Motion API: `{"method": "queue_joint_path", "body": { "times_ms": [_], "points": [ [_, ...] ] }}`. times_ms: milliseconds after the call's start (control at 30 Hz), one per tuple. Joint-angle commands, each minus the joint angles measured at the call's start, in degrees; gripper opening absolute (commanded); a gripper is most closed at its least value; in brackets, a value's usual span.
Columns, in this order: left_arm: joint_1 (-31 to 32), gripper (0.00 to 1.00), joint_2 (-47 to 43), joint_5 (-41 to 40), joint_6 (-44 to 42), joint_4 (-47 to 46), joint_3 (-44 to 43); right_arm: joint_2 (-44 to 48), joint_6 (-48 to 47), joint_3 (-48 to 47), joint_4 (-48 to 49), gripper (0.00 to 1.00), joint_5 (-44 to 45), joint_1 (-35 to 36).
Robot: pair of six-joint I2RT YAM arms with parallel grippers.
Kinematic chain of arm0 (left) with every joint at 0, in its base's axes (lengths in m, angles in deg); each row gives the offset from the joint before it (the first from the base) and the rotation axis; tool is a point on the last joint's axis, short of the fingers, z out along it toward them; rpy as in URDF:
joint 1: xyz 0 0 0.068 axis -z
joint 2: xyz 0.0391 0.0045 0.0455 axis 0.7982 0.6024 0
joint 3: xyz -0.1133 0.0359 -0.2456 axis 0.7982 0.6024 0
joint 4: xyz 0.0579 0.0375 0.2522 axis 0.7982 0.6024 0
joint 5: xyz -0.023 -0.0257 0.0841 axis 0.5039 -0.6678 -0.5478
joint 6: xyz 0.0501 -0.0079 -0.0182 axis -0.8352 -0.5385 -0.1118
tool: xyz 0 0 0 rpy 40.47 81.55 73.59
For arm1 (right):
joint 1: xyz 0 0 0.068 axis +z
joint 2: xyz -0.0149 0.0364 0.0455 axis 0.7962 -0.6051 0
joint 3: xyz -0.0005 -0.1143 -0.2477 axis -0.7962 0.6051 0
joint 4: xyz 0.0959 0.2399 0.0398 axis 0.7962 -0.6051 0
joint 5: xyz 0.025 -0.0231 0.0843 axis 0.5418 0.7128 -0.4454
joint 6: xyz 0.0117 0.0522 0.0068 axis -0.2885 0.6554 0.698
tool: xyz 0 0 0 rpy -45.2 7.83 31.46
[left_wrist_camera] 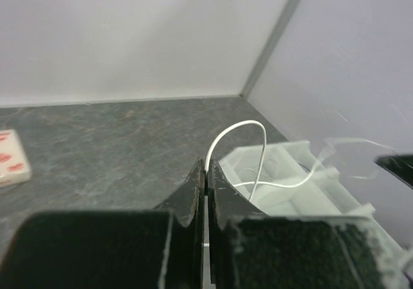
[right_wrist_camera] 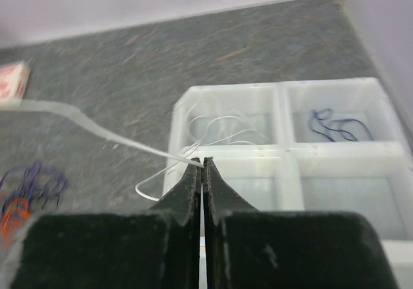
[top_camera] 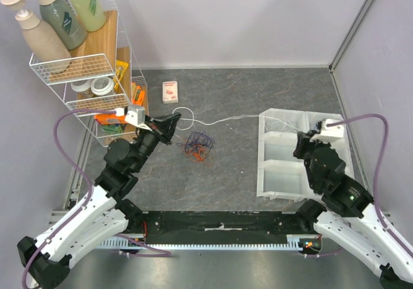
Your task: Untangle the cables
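Both jaws clamped: one white cable (left_wrist_camera: 248, 122) is pinched by the left gripper (left_wrist_camera: 205, 175) and the right gripper (right_wrist_camera: 202, 164); strands in the tangle (top_camera: 199, 146) at the centre of the worktop (top_camera: 258, 89) are hard to tell apart.

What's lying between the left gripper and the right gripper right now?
A white cable spans the gap, pinched by the left gripper and the right gripper, over the table. The coloured tangle lies just beside that line. The top view shows this.
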Motion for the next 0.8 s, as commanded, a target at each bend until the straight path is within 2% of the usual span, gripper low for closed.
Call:
{"method": "queue_joint_path", "body": {
  "times_ms": [0,67,167,267,467,533,600,633,700,767],
  "points": [
    [-0.63,0.02,8.94,21.22,-0.7,-5.94,-4.37,-7.85,-10.08,-2.81,7.37,0.0,-26.57,-0.43],
    [-0.54,0.01,13.52,25.9,0.61,-2.79,-7.27,-14.61,-11.5,-5.09,7.9,0.0,-38.55,-0.43],
    [-0.63,0.02,19.59,29.07,0.53,3.09,-11.23,-21.74,-10.71,-7.82,7.55,0.0,-45.01,-0.43],
    [-0.63,0.02,25.04,32.75,0.79,7.85,-14.84,-23.79,-9.92,-8.53,7.64,0.0,-44.42,-0.43],
    [-0.62,0.02,32.08,42.07,4.22,9.35,-18.09,-16.51,-7.46,-9.58,7.82,0.0,-36.95,-0.43],
    [-0.63,0.12,33.32,44.01,4.31,10.14,-19.15,-13.95,-6.15,-11.42,7.03,0.0,-34.4,-0.43],
    [-0.54,0.31,33.41,44.11,4.4,11.37,-19.94,-11.75,-5.09,-13.09,6.24,0.0,-32.82,-0.43],
    [-0.62,0.44,33.06,43.67,4.05,11.99,-20.03,-10.7,-4.65,-14.23,5.62,0.0,-32.2,-0.43],
    [-0.62,0.61,32.01,42.44,3.43,12.61,-20.12,-9.64,-4.12,-15.99,3.78,0.0,-29.31,-0.43],
    [-0.62,0.66,30.43,41.48,2.73,12.7,-19.86,-8.76,-3.85,-17.49,2.02,0.0,-24.92,-0.52]
  ]
}}
